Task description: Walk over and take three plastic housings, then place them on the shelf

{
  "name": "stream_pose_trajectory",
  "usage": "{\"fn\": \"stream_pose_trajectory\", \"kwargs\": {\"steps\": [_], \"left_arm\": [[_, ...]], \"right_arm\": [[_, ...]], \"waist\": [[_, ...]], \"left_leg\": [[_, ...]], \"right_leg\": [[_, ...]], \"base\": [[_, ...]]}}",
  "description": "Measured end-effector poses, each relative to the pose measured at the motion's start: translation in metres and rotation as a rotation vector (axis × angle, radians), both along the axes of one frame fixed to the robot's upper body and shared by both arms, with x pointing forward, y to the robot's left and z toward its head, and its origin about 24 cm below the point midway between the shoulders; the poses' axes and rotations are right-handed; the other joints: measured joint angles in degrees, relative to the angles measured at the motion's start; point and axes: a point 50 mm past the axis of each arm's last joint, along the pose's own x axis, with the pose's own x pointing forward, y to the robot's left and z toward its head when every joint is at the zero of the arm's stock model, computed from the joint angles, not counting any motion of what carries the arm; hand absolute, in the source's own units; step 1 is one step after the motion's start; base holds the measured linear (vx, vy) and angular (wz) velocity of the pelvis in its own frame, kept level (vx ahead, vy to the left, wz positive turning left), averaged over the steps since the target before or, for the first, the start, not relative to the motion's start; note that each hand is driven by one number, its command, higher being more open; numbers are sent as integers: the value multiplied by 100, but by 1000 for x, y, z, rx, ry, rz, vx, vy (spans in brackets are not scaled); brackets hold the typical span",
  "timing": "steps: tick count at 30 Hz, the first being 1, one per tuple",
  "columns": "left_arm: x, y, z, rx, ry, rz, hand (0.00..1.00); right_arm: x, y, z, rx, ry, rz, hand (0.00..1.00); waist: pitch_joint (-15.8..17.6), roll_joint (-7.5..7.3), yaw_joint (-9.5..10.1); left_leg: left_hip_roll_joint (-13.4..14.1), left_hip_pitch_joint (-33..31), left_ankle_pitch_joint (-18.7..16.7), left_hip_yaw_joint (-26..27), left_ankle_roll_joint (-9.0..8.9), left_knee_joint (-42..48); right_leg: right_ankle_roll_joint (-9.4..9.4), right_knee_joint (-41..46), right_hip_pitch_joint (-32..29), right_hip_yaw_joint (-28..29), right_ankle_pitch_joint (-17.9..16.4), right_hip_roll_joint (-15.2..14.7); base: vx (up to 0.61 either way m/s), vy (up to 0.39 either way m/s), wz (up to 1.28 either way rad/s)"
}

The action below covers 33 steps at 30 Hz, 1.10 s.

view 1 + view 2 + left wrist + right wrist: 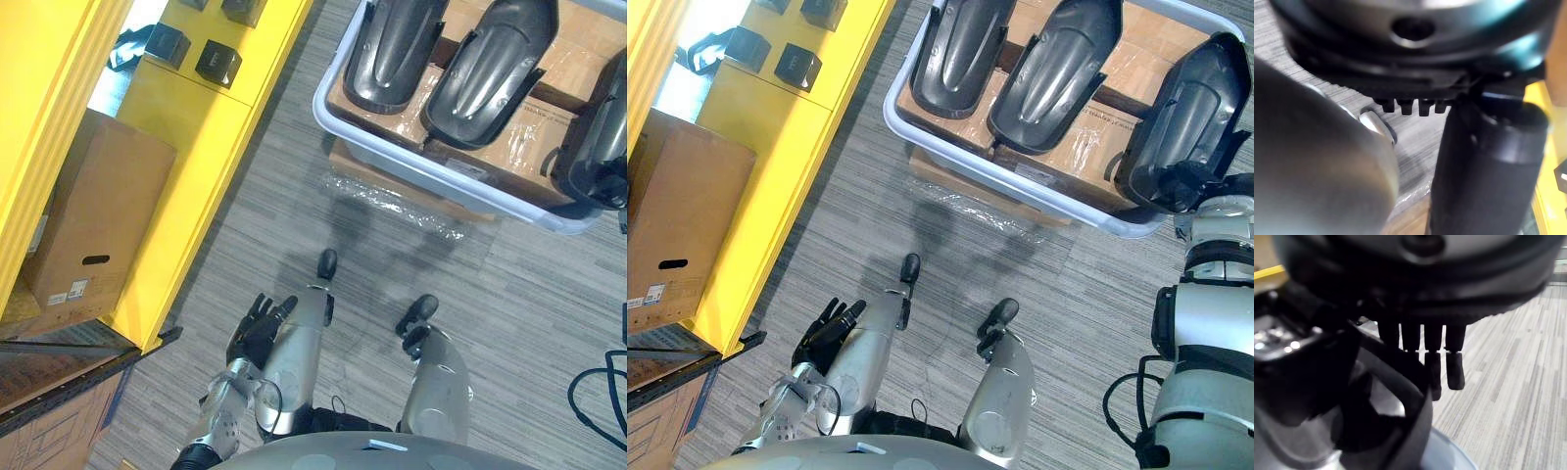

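I have the right hand (1178, 183) pinching the rim of the rightmost housing (1195, 98) in the crate (893, 110), upper right, to lift it; the left hand (257, 328) hangs relaxed.

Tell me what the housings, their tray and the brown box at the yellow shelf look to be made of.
Housings: dark grey moulded plastic, glossy, with light streaks along the smooth curves.
Tray: probably plastic, pale and smooth, with a rounded rim.
Box: brown cardboard, matt, with a cut hand slot and a label.
Shelf: yellow-painted, flat and even; perhaps metal, but the look leaves it open.
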Motion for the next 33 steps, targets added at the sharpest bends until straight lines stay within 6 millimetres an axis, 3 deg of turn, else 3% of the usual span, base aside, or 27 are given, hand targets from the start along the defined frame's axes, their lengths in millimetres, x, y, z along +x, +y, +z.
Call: {"fn": "stream_pose_trajectory", "kwargs": {"steps": [3,11,17,21,23,27,30,33], "left_arm": [[0,0,0,-2,-4,-4,100],[-2,5,3,3,-11,14,100],[-9,14,5,15,-17,46,100],[-14,25,11,40,-49,93,100],[-11,28,21,45,-101,118,100],[17,22,69,15,-333,125,100],[30,27,102,26,-499,152,100],[41,24,124,40,-595,138,100]], "right_arm": [[4,2,7,-39,-23,23,0],[5,5,-1,-152,65,90,0],[16,21,3,-275,39,193,0],[28,44,6,-372,-67,226,0],[29,53,9,-401,-163,218,0],[24,75,16,-486,-359,222,0],[22,104,0,-546,-412,292,0],[17,122,-9,-605,-426,361,0]], "waist": [[1,-1,8],[22,-101,-37],[55,-374,-59],[63,-676,-137],[57,-797,-179],[9,-1021,-232],[-339,-1280,-373],[-740,-1324,-505]], "left_leg": [[40,31,6,1,-11,1],[170,234,-10,71,-36,-2],[319,522,2,198,-77,-152],[365,901,54,283,-130,-469],[365,1108,94,312,-136,-645],[343,1680,236,473,-143,-1106],[327,2012,291,601,-154,-1500],[272,2317,350,684,-153,-1854]], "right_leg": [[-32,29,21,-3,-19,28],[-46,-44,239,21,-22,152],[-74,-246,453,131,33,316],[-78,-480,749,140,74,364],[-68,-633,929,139,123,392],[-26,-997,1385,140,237,406],[24,-1255,1605,141,268,421],[107,-1497,1812,141,322,411]], "base": [[0,0,0],[-17,-1,-4],[-4,-14,-13],[35,-6,-6],[47,-11,1],[88,-4,-7],[100,-14,-8],[144,-8,-9]]}}
